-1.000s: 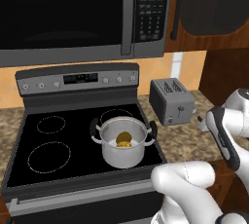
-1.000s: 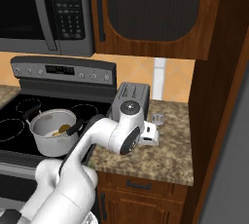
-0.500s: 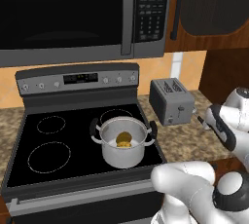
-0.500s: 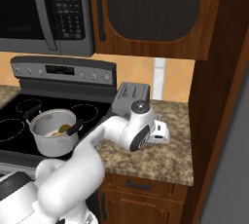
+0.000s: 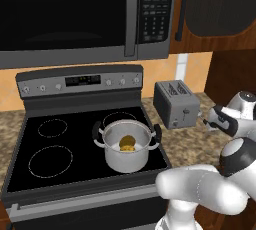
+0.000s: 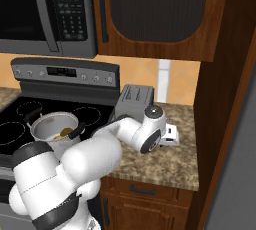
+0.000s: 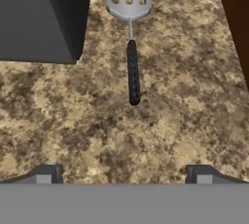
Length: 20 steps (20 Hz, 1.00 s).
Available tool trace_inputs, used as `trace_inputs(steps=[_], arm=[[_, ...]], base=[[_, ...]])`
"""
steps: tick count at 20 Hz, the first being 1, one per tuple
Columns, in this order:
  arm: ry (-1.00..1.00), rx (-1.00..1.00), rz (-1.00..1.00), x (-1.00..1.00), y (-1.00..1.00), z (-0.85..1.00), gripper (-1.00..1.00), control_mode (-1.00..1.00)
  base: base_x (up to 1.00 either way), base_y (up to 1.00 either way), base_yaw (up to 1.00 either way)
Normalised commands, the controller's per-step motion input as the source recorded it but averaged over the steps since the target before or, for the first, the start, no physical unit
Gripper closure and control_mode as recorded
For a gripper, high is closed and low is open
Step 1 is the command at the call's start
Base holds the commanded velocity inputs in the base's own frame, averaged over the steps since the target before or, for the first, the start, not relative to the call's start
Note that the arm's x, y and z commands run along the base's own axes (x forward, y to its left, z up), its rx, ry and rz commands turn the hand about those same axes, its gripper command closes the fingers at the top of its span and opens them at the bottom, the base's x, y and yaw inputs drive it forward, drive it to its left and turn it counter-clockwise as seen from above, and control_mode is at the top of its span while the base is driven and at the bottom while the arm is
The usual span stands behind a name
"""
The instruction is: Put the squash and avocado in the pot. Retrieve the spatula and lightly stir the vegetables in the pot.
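Note:
The steel pot [image 5: 129,158] stands on the front right burner, also seen as the pot [image 6: 50,124] from the right. Inside it lie the yellow squash [image 5: 126,148] and the olive-brown avocado [image 5: 128,140]. The spatula [image 7: 132,72] lies flat on the granite counter, slotted head away from me, black handle pointing back at my hand. My gripper [image 7: 124,176] hovers above the counter just short of the handle's end, open, with nothing between its fingertips [image 7: 47,174]. From the bases, my gripper [image 5: 210,120] sits right of the toaster; my gripper [image 6: 172,135] is partly behind the wrist.
The grey toaster [image 7: 44,18] stands close to the left of the spatula; the toaster [image 5: 176,104] sits between stove and hand. A dark wood cabinet side [image 7: 236,18] bounds the counter on the right. The microwave [image 5: 75,14] hangs over the stove [image 5: 45,159].
My hand has shifted a little to the right over the counter beside the toaster, and the elbow has swung up. The pot and its contents have not moved.

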Motion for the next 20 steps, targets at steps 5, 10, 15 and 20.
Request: trace_inputs(steps=[5, 10, 15, 20], arm=[[0.00, 0.06, 0.03, 0.23, -0.02, -0.06, -1.00, -1.00], [0.00, 0.05, 0.02, 0.13, 0.00, -0.18, -1.00, -1.00], [0.00, 0.03, 0.01, 0.10, 0.00, -0.23, -1.00, -1.00], [0.00, 0.03, 0.01, 0.17, 0.00, -0.15, -1.00, -1.00]], base=[[0.00, 0.00, 0.00], [0.00, 0.00, 0.00], [0.00, 0.00, 0.00], [0.00, 0.00, 0.00]])
